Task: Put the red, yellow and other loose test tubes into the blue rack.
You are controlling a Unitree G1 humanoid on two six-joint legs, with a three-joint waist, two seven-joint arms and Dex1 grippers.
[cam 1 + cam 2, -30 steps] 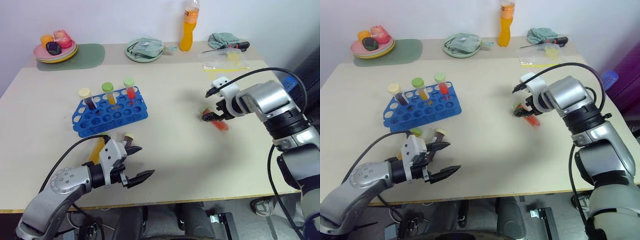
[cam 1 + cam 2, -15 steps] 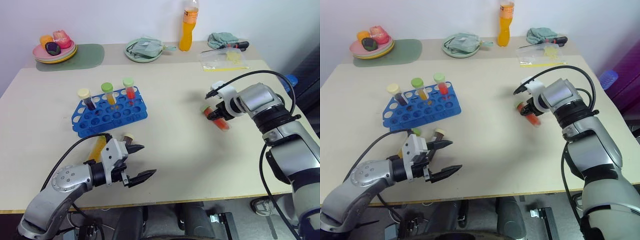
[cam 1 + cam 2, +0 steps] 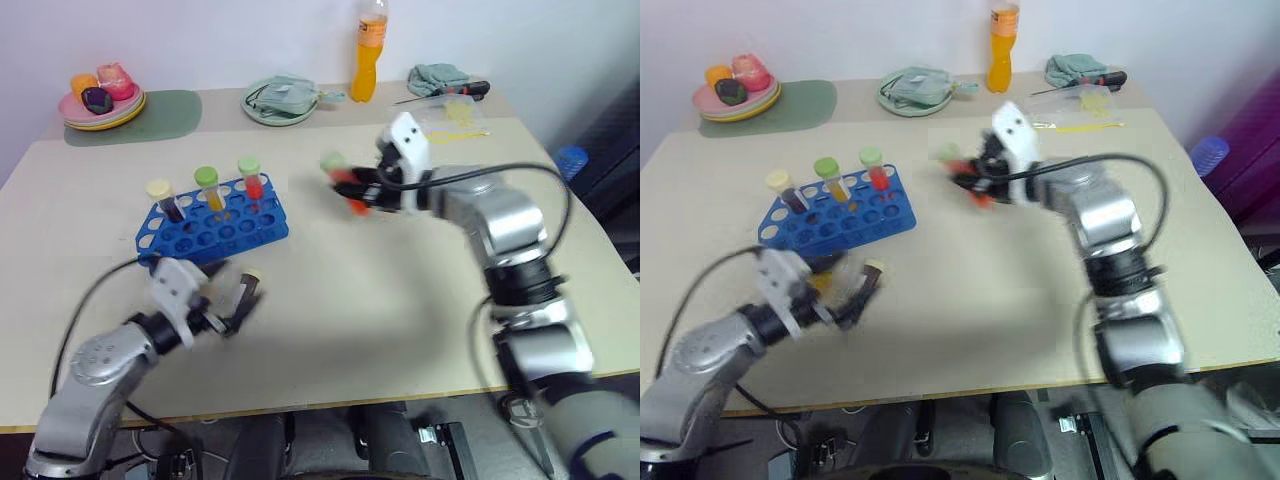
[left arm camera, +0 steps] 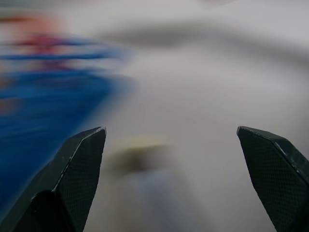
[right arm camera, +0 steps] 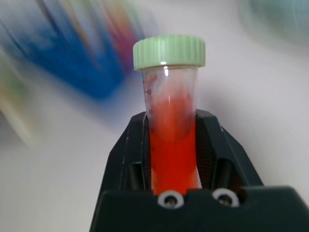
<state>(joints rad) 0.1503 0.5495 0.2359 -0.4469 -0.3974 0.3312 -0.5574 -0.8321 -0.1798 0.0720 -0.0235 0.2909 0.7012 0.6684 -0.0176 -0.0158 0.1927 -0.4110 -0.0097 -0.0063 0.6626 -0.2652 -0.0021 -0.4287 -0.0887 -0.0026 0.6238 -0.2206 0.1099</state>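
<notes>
Red tube (image 5: pixel 171 140) clamped in my right gripper (image 3: pixel 362 190), mid-frame above table, right of blue rack (image 3: pixel 212 225). Three tubes racked; dark tube (image 3: pixel 247 285) lies before my left gripper (image 3: pixel 225 308), spread empty.

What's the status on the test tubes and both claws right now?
Right claw shut on red test tube, above the table. Left claw open, near loose tube. Blue rack holds three tubes; approach looks unobstructed.

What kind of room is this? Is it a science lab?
Probably a practice room made to look a bit like a lab. A pale table holds a blue rack of capped test tubes, but also a plate of toy food and an orange drink bottle.
</notes>
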